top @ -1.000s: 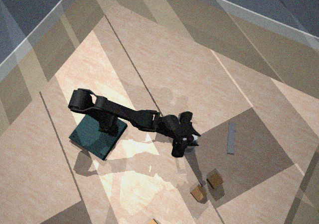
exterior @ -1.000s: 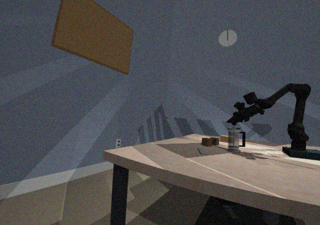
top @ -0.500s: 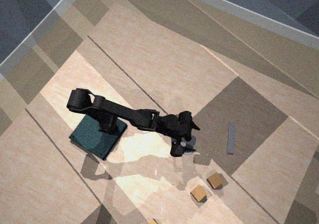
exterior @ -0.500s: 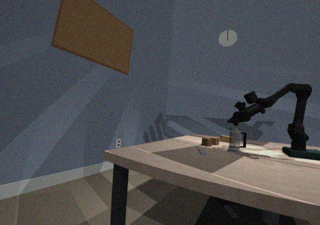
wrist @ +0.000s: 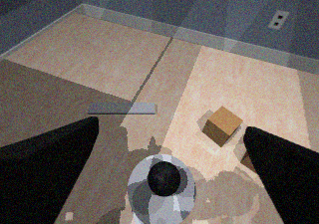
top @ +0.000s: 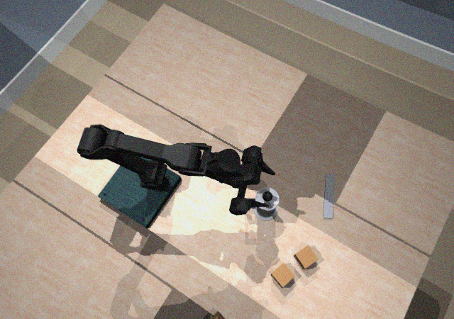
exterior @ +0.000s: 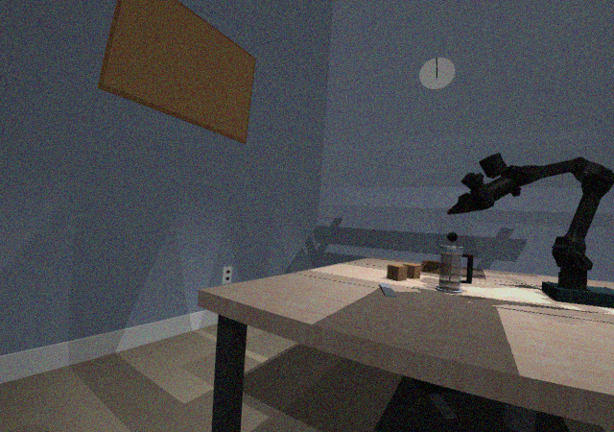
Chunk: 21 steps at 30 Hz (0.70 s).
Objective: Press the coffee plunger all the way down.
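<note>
Clearly the gripper (wrist: 164, 149) stands with its fingers spread wide and nothing between them, hanging above the coffee press (exterior: 450, 269) and apart from it in the exterior view. The press stands upright on the table (exterior: 346, 313), near the arm's base (top: 139, 194), with its dark handle (exterior: 468, 269) on the side toward the arm. Its plunger knob (wrist: 163, 178) is a small round black ball on a thin rod; it sits just above the lid (wrist: 142, 194), so the plunger looks pressed well down, though full travel cannot be confirmed. As a judgement, the body looks like thin clear glass in a light metal frame: stiff, fragile, slippery, tall for its foot, so easily tipped by any sideways push. The knob is the place to take hold, pinched across the ball and driven straight down along the rod. Nothing can be made out inside the glass body. Two small wooden blocks (top: 306, 256) and a flat grey strip (top: 329, 195) lie nearby, apart from the press.
</note>
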Each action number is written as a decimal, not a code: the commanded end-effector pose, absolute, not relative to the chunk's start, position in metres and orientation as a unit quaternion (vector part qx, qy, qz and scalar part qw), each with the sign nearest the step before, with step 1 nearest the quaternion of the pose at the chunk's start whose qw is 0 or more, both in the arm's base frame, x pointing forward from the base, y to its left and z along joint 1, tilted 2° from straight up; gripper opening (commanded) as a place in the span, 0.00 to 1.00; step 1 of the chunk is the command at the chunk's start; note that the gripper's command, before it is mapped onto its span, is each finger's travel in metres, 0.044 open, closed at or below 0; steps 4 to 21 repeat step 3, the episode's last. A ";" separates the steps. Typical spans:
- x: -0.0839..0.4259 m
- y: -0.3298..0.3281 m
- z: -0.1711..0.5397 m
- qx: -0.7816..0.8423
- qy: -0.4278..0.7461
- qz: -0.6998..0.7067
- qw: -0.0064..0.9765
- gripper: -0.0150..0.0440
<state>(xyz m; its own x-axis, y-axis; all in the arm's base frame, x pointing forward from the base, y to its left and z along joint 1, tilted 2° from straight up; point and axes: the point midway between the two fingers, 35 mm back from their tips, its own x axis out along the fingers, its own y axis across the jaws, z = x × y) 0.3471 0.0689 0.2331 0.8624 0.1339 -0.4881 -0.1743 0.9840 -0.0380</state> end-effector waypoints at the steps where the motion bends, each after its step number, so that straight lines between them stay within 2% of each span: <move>1: 0.346 0.068 0.236 -0.039 0.248 0.078 0.965 1.00; 21: 0.346 0.068 0.236 -0.039 0.248 0.078 0.965 1.00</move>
